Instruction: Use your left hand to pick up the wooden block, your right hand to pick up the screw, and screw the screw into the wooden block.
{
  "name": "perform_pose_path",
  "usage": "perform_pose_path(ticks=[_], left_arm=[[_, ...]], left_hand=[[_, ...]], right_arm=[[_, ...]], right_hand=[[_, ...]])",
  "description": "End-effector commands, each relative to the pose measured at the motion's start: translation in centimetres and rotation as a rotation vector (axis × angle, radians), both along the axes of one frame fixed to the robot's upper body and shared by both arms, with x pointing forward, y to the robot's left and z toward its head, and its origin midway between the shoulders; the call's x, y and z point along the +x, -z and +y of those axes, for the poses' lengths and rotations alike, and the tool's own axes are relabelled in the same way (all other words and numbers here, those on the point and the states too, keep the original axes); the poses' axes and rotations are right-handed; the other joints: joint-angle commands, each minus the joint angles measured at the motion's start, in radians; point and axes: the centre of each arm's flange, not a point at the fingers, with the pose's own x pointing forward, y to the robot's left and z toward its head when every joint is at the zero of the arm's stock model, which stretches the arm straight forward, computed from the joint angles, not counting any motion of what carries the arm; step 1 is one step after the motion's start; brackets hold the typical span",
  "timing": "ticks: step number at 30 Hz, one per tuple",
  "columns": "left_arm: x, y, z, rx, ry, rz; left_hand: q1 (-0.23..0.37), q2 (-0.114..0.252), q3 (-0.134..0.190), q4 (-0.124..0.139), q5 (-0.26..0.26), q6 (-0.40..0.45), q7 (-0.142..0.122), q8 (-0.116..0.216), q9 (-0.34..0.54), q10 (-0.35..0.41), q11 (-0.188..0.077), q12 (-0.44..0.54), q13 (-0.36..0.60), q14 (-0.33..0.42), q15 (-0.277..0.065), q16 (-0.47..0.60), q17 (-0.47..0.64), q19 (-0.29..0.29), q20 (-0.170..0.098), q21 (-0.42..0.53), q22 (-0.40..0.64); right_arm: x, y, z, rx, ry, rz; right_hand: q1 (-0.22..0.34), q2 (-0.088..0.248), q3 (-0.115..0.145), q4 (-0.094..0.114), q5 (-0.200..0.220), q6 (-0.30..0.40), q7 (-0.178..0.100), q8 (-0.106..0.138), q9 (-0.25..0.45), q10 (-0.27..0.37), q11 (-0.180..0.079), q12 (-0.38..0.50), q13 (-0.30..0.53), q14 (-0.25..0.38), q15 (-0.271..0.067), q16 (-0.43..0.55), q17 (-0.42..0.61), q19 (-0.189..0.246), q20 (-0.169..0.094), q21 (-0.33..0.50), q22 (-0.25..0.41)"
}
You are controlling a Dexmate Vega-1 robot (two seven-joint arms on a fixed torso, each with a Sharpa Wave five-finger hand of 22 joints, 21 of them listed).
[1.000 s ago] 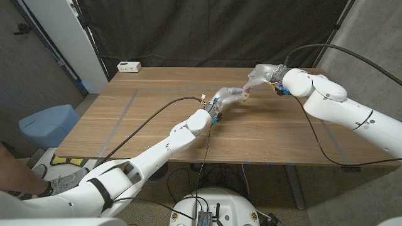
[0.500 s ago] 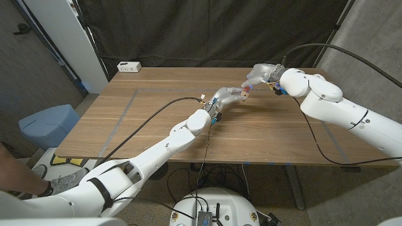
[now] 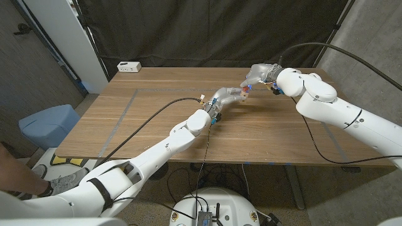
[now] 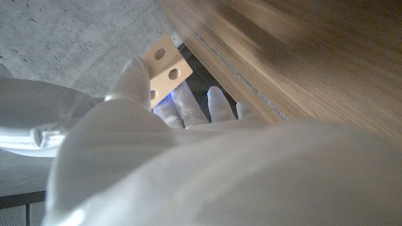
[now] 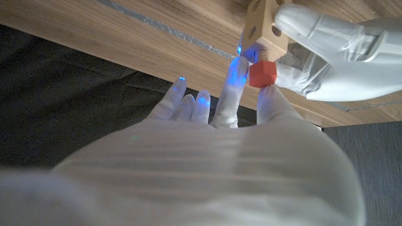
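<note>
The wooden table (image 3: 157,119) carries both arms toward its far middle, where the two hands meet above the surface. The left hand (image 3: 227,97) grips the wooden block (image 4: 164,67), a pale piece with round holes, between thumb and fingers. The right hand (image 3: 259,74) pinches the screw (image 5: 262,72) by its red head, the shaft already seated in the block. Turning it well calls for keeping the shaft in line with the hole, the block held steady, and the twist taken in short regrasps so the pinch does not slip. A white box (image 3: 129,66) sits well apart at the far left corner, and a blue bin (image 3: 47,124) stands left of the table; neither obstructs. Black cables trail along both arms and could tug.
</note>
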Motion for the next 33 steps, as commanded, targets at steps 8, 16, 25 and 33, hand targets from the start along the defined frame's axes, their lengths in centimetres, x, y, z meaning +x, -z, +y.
perform_pose_path(ticks=[8,16,25,33], left_arm=[[0.0,0.2,0.1,-0.005,0.002,0.007],[0.0,0.2,0.0,0.000,0.005,0.006],[0.0,0.2,-0.1,0.002,0.008,0.008],[0.1,0.2,-0.1,0.003,0.008,0.012]], left_hand=[[0.017,0.038,0.005,0.004,0.005,0.024,0.013,0.007,0.001,0.004,-0.002,0.009,0.033,0.011,-0.065,0.000,-0.001,0.005,0.006,0.006,0.004],[0.018,0.039,0.007,0.003,0.005,0.024,0.012,0.007,0.001,0.005,-0.002,0.010,0.033,0.011,-0.066,0.000,-0.001,0.007,0.007,0.006,0.004],[0.018,0.040,0.008,0.003,0.006,0.020,0.015,0.006,0.001,0.004,-0.002,0.010,0.033,0.012,-0.066,0.000,-0.001,0.008,0.007,0.007,0.004],[0.018,0.041,0.009,0.003,0.007,0.019,0.015,0.005,0.001,0.003,-0.002,0.009,0.033,0.013,-0.066,0.000,-0.001,0.007,0.006,0.006,0.004]], right_arm=[[-0.2,-0.2,-0.2,-0.005,0.011,-0.009],[-0.5,-0.4,-0.3,0.006,0.002,-0.026],[-1.0,-0.7,-0.3,0.000,-0.022,-0.026],[-1.7,-1.1,-0.2,-0.027,-0.045,0.006]], right_hand=[[-0.076,-0.008,-0.036,0.017,-0.002,-0.084,0.017,-0.055,-0.013,-0.017,0.041,-0.018,0.002,-0.002,-0.020,-0.014,0.004,-0.009,0.007,-0.008,0.003],[-0.114,-0.009,-0.050,0.030,-0.003,-0.112,0.025,-0.075,-0.017,-0.021,0.043,-0.021,0.002,-0.005,-0.014,-0.019,0.005,-0.016,0.012,-0.010,0.003],[-0.135,-0.006,-0.058,0.032,-0.002,-0.156,0.026,-0.103,-0.020,-0.032,0.049,-0.025,0.003,-0.009,-0.007,-0.026,0.005,-0.026,0.018,-0.012,0.004],[-0.124,-0.020,-0.063,-0.003,0.001,-0.254,0.029,-0.167,-0.021,-0.113,0.060,-0.041,0.005,-0.045,0.019,-0.056,-0.005,-0.068,0.034,-0.018,0.004]])
